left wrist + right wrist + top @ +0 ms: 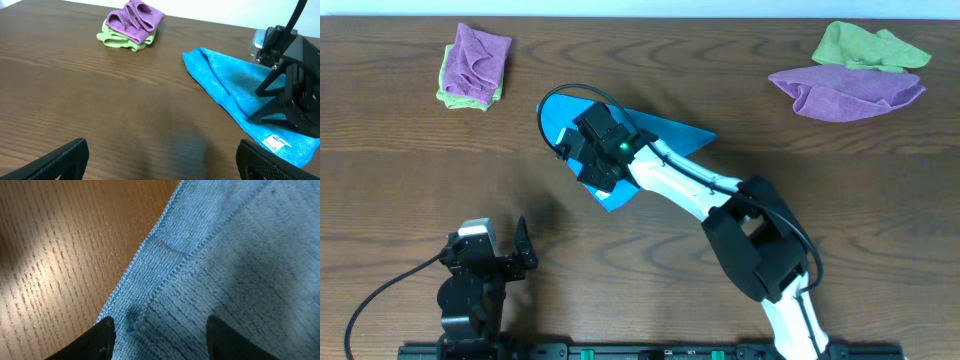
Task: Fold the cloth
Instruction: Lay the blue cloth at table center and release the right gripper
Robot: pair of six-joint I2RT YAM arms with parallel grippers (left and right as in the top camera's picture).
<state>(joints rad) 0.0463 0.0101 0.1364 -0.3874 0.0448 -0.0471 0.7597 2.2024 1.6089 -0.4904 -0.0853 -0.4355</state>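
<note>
The sky-blue cloth point(665, 130) lies folded on the table, left of centre, its upper layer set in from the lower edge. In the left wrist view it point(235, 87) lies at the right, with the white tag point(276, 142) at its near corner. In the right wrist view it point(235, 265) fills most of the frame. My right gripper point(602, 150) is open right over the cloth's left part, with its fingertips point(160, 332) apart above the fabric and holding nothing. My left gripper point(505, 250) is open and empty near the front left, fingers point(162, 160) wide apart over bare wood.
A purple cloth on a lime-green one point(475, 65) lies at the back left and shows in the left wrist view point(131, 25). At the back right are a lime-green cloth point(868, 45) and a purple cloth point(845, 90).
</note>
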